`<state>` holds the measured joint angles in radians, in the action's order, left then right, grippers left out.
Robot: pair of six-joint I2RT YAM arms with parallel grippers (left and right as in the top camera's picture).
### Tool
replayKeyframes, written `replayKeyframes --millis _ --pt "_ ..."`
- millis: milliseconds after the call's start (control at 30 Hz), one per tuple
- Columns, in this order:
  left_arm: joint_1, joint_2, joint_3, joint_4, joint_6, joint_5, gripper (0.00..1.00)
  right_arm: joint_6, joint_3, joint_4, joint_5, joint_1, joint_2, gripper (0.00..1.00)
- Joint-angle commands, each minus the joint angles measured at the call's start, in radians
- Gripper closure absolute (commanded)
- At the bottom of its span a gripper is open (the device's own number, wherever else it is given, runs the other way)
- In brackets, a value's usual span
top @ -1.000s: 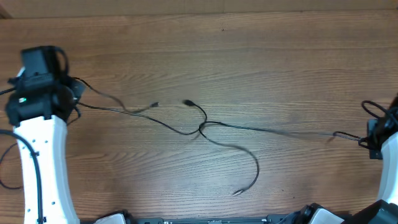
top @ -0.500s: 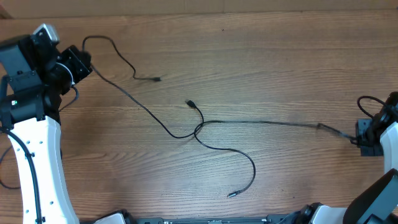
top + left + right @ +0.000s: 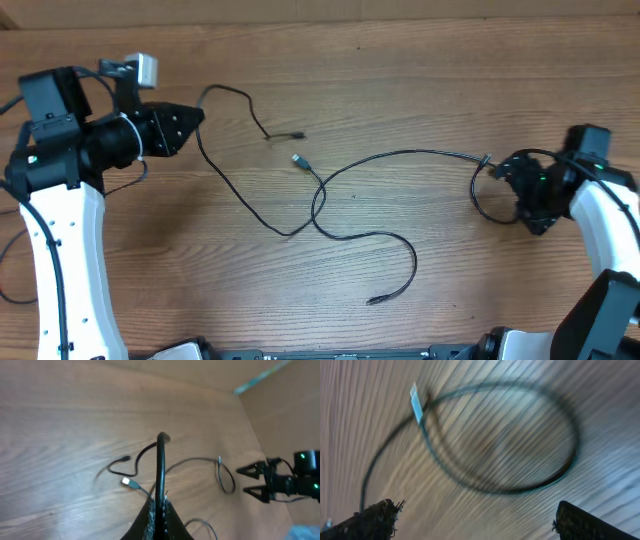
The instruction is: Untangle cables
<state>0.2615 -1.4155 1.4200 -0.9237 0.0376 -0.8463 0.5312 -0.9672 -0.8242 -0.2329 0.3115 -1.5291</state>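
Thin black cables (image 3: 320, 192) lie crossed at the middle of the wooden table (image 3: 420, 80). My left gripper (image 3: 197, 119) is shut on one cable, which arcs up and right to a small plug (image 3: 298, 134). In the left wrist view the held cable (image 3: 161, 470) rises straight out of the left gripper (image 3: 161, 510). Another plug (image 3: 298, 160) lies near the crossing, and a third plug (image 3: 375, 298) lies near the front. My right gripper (image 3: 505, 177) stands open beside a slack loop (image 3: 474, 200). Nothing sits between the open right gripper (image 3: 477, 520) and the loop (image 3: 510, 491) lies ahead of it.
The white left arm (image 3: 65, 260) runs along the table's left side. The right arm (image 3: 605, 225) comes in from the right edge. Thicker black arm cables hang near both wrists. A cardboard wall (image 3: 285, 405) shows at the far right of the left wrist view.
The right gripper opened and let go of the cable end, which fell slack into a loop. The left gripper swung right with its cable, dragging the cable's free end rightwards.
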Motion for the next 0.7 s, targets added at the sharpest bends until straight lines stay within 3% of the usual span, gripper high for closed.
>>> replayKeyframes --millis 0,167,500,667 --pt "-0.038 -0.023 0.006 -0.021 0.045 -0.020 0.96 -0.143 0.002 -0.016 -0.130 -0.075 0.001 0.00" --pt "-0.097 -0.045 0.006 -0.060 0.044 0.097 0.96 -0.279 0.002 -0.011 -0.296 -0.198 0.001 0.00" --pt "-0.144 -0.104 0.006 -0.122 0.044 0.182 0.96 -0.354 0.013 0.259 -0.259 -0.534 -0.021 0.00" --pt "-0.144 -0.104 0.006 -0.127 0.024 0.259 0.96 -0.410 0.013 0.399 -0.201 -0.686 -0.061 0.11"
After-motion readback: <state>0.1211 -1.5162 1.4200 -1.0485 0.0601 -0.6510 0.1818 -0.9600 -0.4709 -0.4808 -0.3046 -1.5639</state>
